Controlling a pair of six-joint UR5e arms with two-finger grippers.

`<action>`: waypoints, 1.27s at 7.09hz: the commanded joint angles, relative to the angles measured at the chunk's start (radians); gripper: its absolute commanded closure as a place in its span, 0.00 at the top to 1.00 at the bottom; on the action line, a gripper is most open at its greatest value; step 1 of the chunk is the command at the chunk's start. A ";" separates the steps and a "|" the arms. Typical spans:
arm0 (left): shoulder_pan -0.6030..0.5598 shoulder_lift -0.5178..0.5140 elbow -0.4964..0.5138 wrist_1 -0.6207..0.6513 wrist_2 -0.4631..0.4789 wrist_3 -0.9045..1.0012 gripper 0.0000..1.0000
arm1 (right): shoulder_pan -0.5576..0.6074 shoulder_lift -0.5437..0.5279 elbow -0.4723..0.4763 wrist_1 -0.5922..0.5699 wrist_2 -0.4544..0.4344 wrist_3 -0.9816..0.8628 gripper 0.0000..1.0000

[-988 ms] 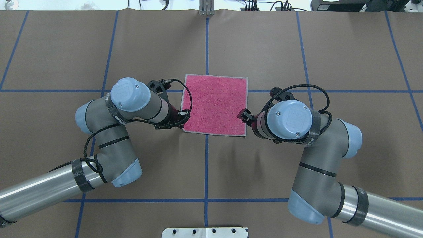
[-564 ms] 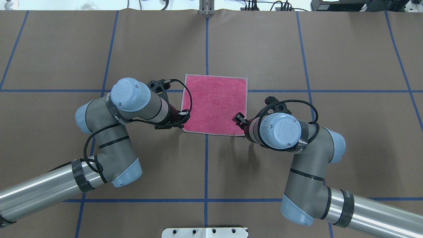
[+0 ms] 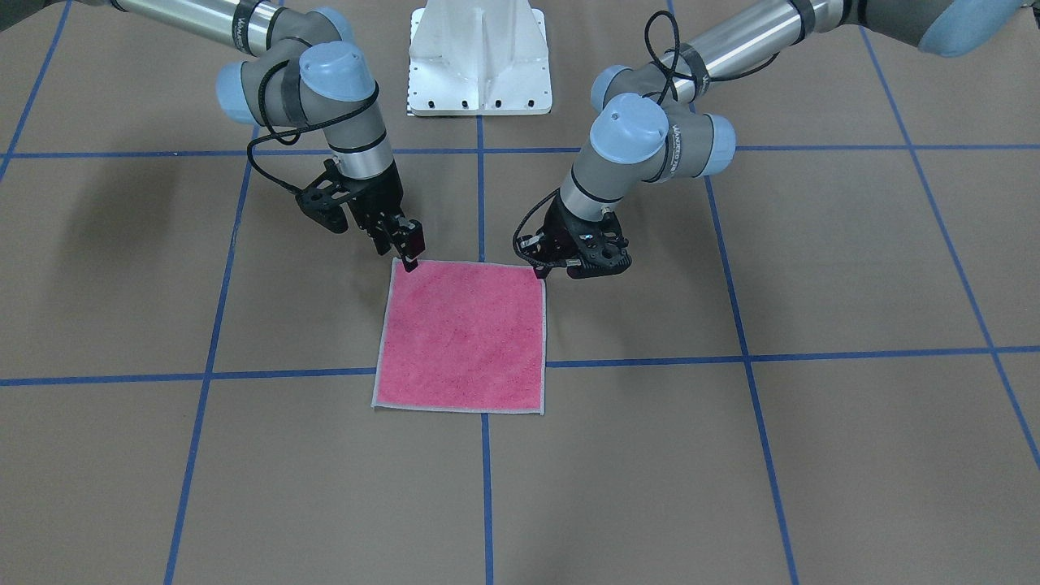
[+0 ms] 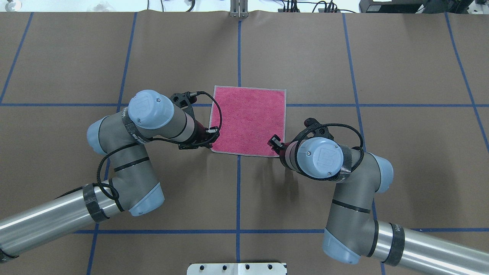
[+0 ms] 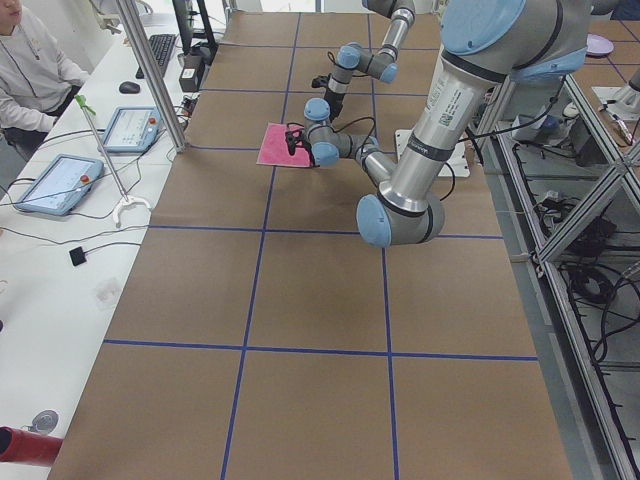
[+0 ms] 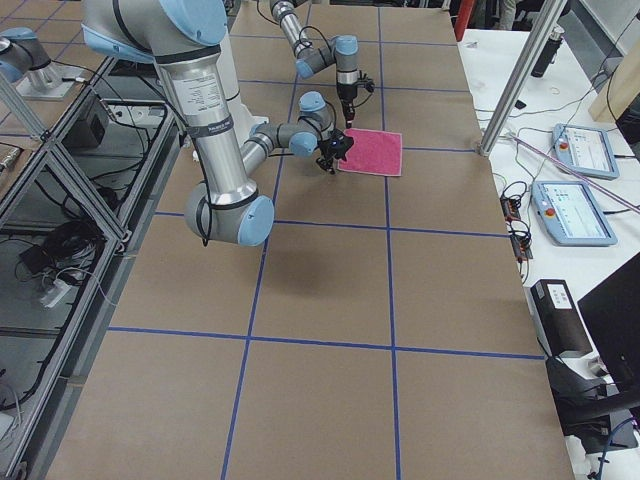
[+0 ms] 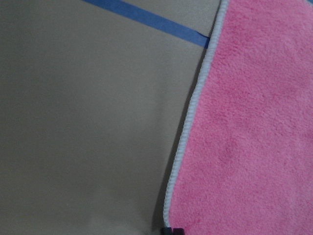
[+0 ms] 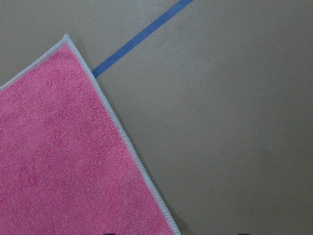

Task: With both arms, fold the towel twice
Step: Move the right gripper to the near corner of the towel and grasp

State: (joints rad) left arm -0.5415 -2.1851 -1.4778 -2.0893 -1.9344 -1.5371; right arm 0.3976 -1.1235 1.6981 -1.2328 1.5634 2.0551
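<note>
The towel (image 4: 248,120) lies flat on the table, pink face up with light grey edging, and also shows in the front view (image 3: 463,333). My left gripper (image 4: 212,134) is low at the towel's near-left corner (image 3: 539,268). In its wrist view a single dark fingertip (image 7: 171,230) sits on the towel's edge (image 7: 186,142), so it looks shut on that edge. My right gripper (image 4: 273,142) hovers over the near-right corner (image 3: 410,258). It is open, and its wrist view shows the corner of the towel (image 8: 58,161) between two widely spaced tips.
The white bolted pedestal (image 3: 479,57) stands at the robot's edge of the table. Blue tape lines (image 4: 238,191) cross the brown table cover. An operator (image 5: 30,60) and tablets (image 5: 50,185) are at a side bench.
My right arm has moved back toward the robot and slightly left, taking its gripper along the towel's right edge to the near-right corner. The left arm and the towel have not moved.
</note>
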 commanded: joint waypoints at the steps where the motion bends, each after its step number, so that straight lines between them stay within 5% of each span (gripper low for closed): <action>1: 0.000 0.001 0.001 0.000 0.000 0.002 0.00 | -0.003 -0.001 0.000 -0.005 0.000 0.005 0.39; 2: 0.000 0.001 0.001 0.000 0.000 0.000 0.00 | -0.003 -0.001 0.002 -0.005 0.000 0.005 0.22; 3: 0.000 0.001 0.001 0.000 0.000 0.002 0.00 | -0.002 -0.002 0.005 -0.005 0.000 0.005 0.16; 6: 0.000 -0.001 0.001 0.000 0.000 0.002 0.00 | -0.002 -0.002 0.011 -0.005 0.000 0.005 0.14; 7: 0.000 -0.001 0.001 0.000 0.000 0.002 0.00 | 0.000 -0.002 0.012 -0.005 0.000 0.005 0.02; 9: 0.000 -0.002 -0.002 0.000 0.000 0.000 0.00 | 0.004 -0.002 0.023 -0.005 -0.002 0.005 0.00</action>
State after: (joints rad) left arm -0.5415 -2.1863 -1.4786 -2.0893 -1.9344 -1.5358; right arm 0.3984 -1.1259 1.7145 -1.2379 1.5621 2.0601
